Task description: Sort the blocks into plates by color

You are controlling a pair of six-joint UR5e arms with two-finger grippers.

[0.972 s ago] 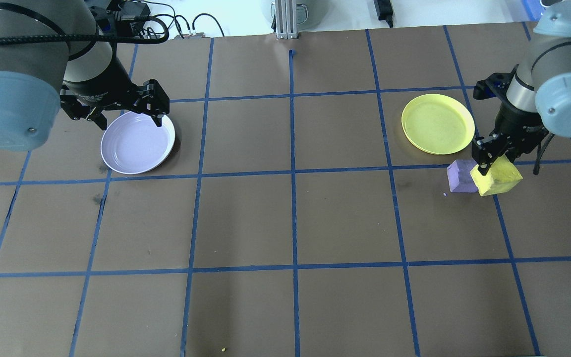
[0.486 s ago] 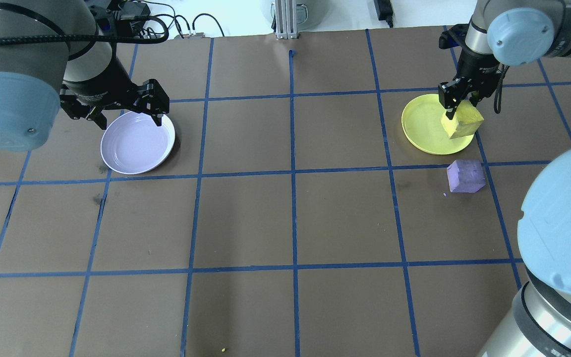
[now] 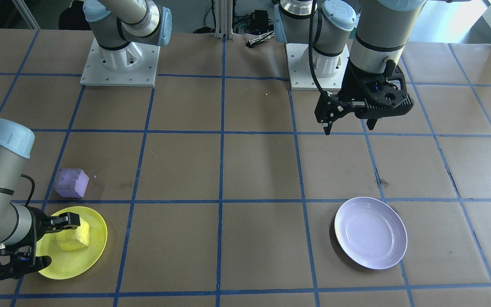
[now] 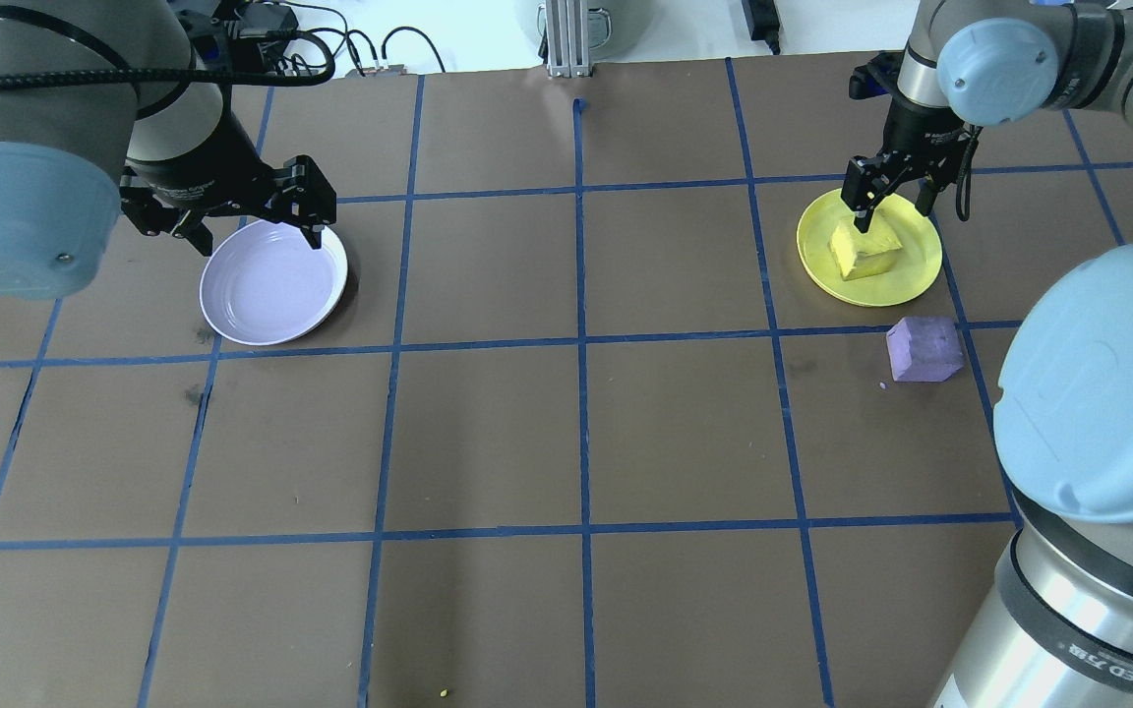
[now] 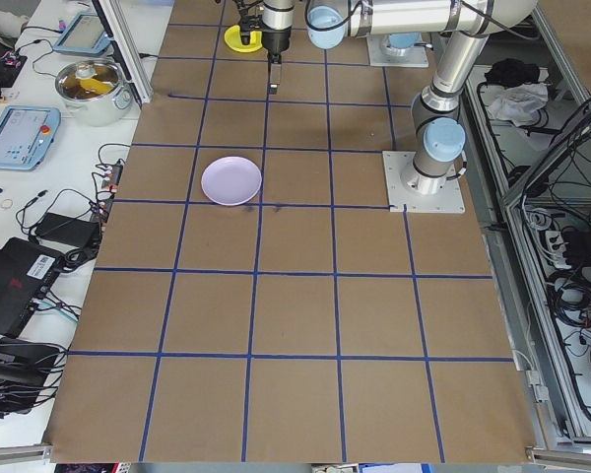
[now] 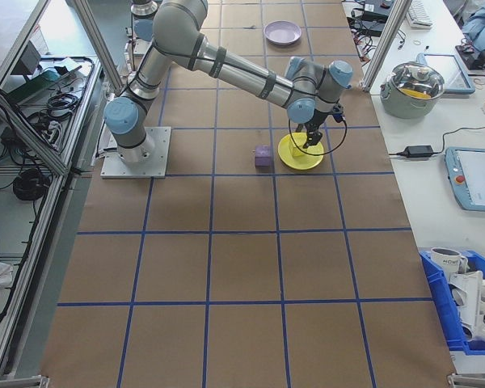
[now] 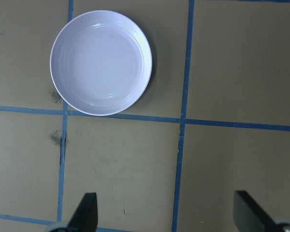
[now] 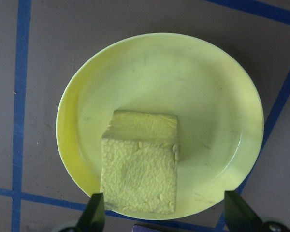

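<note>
My right gripper [image 4: 887,193] hangs over the yellow plate [image 4: 911,276], its fingers [image 8: 93,216] spread wide and holding nothing; the yellow foam block [image 4: 864,252] lies free on the plate below them, resting toward the plate's robot-side edge, as the wrist view shows with the block just past the fingertips and clear of both. The purple foam block [image 4: 924,348] sits on the brown counter [image 4: 566,433] just beside that plate, on the side nearer my base, apart from the rim. It is roughly cubic, with no long axis to speak of, turned a little askew to the blue tape grid. It lies close below my right fingers and far across the counter from my left gripper [image 3: 348,121], which hovers with fingers spread and empty near the lavender plate [image 4: 272,282], itself bare. By my reckoning the right arm is the nearer one for the purple block, though its plate waits on the left side.

A second ago my right fingers pinched the yellow block beside the purple one on the counter; half a second ago they carried it over the plate's rim. Now it is released and the fingers have risen clear. The purple block, the lavender plate and my left gripper have not moved.
</note>
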